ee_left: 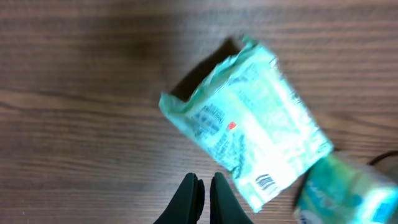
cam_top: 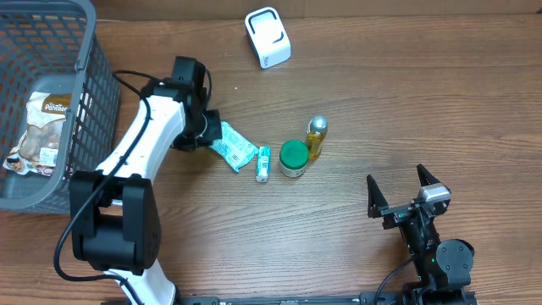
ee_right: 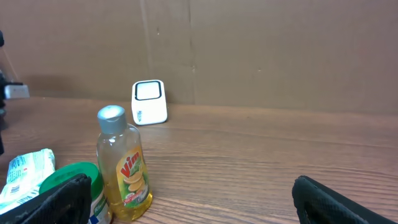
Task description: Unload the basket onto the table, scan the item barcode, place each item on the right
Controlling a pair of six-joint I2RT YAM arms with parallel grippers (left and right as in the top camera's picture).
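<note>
A brown wooden table (cam_top: pixel 440 93) runs back to a cardboard wall (ee_right: pixel 280 50). Far to the left of the teal packet (cam_top: pixel 234 149) stands a grey plastic basket (cam_top: pixel 95 93) with a snack bag (cam_top: pixel 42 127) lying inside. Just left of the packet, the left gripper (ee_left: pixel 202 190) has its black fingers pressed together on nothing, tips just beside the packet's edge (a barcode (ee_left: pixel 266 181) shows on its upward face, near one corner). The packet lies flat on the table. Just right of it lies a small teal-and-white tube (cam_top: pixel 262 163), then a green-lidded jar (cam_top: pixel 294 158), then an upright yellow Vim bottle (cam_top: pixel 315 138). Beyond the packet, near the table's far edge, sits a white scanner (cam_top: pixel 268 37). Well to the right of the packet, the right gripper (cam_top: pixel 398 182) hangs with fingers spread wide, empty.
</note>
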